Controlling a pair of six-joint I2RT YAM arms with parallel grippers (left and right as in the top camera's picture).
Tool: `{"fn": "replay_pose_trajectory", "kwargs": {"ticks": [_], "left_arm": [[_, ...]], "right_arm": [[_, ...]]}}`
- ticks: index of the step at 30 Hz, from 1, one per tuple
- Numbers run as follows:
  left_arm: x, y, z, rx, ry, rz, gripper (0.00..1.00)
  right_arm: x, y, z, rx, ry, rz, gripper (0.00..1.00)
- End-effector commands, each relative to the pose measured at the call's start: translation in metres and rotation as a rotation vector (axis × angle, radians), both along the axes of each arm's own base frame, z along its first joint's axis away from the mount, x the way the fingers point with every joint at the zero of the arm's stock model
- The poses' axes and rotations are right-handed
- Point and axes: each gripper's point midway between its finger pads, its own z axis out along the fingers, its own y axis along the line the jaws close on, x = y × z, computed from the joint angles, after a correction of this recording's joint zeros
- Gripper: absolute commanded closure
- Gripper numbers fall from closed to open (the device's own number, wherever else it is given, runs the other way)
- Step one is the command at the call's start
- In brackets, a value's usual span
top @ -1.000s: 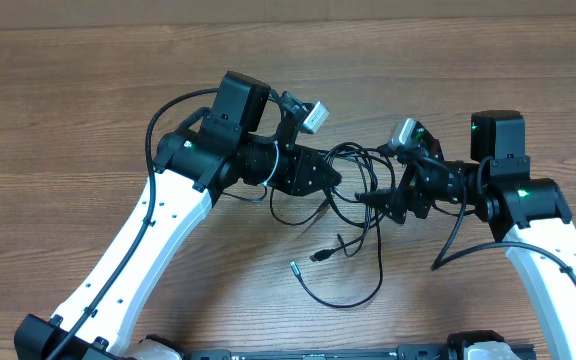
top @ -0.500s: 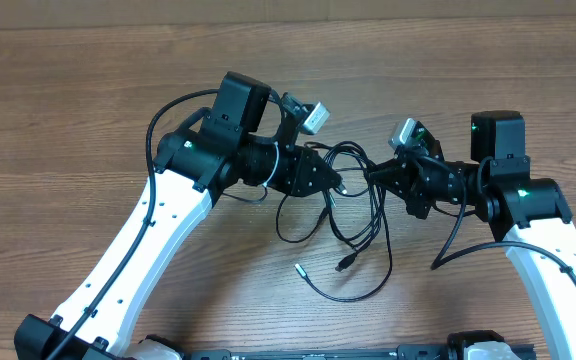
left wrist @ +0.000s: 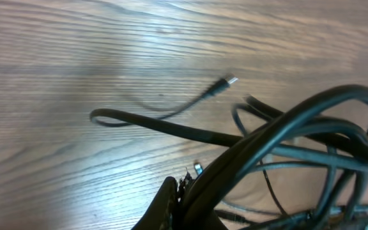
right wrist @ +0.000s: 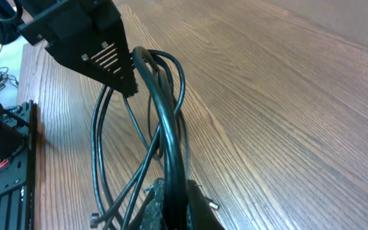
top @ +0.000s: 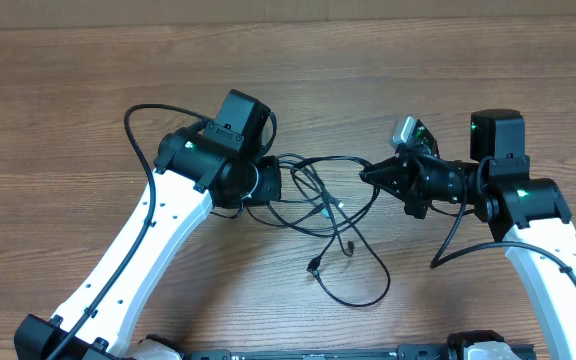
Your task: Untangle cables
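Wooden table [top: 68,80]: brown grain surface carrying both arms and the work items.

Left arm [top: 158,230]: white link rising from the lower left edge to a black wrist near the table's middle, pointing almost straight down. Right arm [top: 548,250]: white link rising from the lower right, black wrist pointing toward the left. The two wrists have a short gap between them.

Left hand [top: 273,185]: largely hidden under the wrist in the overhead view. In the left wrist view its fingers [left wrist: 171,207] sit at the bottom edge, closed on a thick-looking bunch of cord that runs up and to the right out of them.

Right hand [top: 373,175]: closed, pinching cord. In the right wrist view a strand rises straight out of the fingers [right wrist: 161,201] and arches over toward the left hand's black housing.

Cables [top: 333,215]: thin black cords, looped and crossed over one another, bridging the gap between the two hands and hanging down onto the table nearer the robot's base. One long loop lies flat on the table below the tangle.

Plug [top: 313,267]: a free connector end resting on the table, below the tangle and clear of both hands. Second plug [left wrist: 225,83]: silver-tipped, lying on bare wood in the left wrist view.
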Motion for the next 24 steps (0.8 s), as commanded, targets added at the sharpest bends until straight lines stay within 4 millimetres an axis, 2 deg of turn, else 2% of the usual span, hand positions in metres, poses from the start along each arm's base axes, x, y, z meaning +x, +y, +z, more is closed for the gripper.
{"fn": "replay_pose_trajectory", "kwargs": {"ticks": [1,3,8,14,16,24], "left_arm": [[0.009,0.019,0.0,0.064,-0.017,0.172,0.96],[0.008,0.011,0.002,0.025,-0.013,0.14,0.96],[0.002,-0.025,0.012,-0.12,-0.051,-0.161,0.96],[-0.003,-0.035,0.017,-0.17,-0.068,-0.265,0.96],[-0.007,-0.053,0.028,-0.271,-0.091,-0.359,0.96],[-0.021,-0.106,0.068,-0.566,-0.159,-0.551,0.96]], "right_arm": [[0.003,-0.004,0.012,0.023,-0.004,-0.028,0.96],[0.005,-0.007,0.01,0.017,0.012,-0.05,0.0],[0.005,-0.008,0.008,0.01,0.013,-0.056,0.0],[0.002,-0.006,0.011,0.031,0.015,-0.037,0.0],[-0.001,-0.003,0.015,0.053,0.017,-0.017,0.0],[-0.003,-0.001,0.016,0.063,0.017,-0.004,0.0]]}}
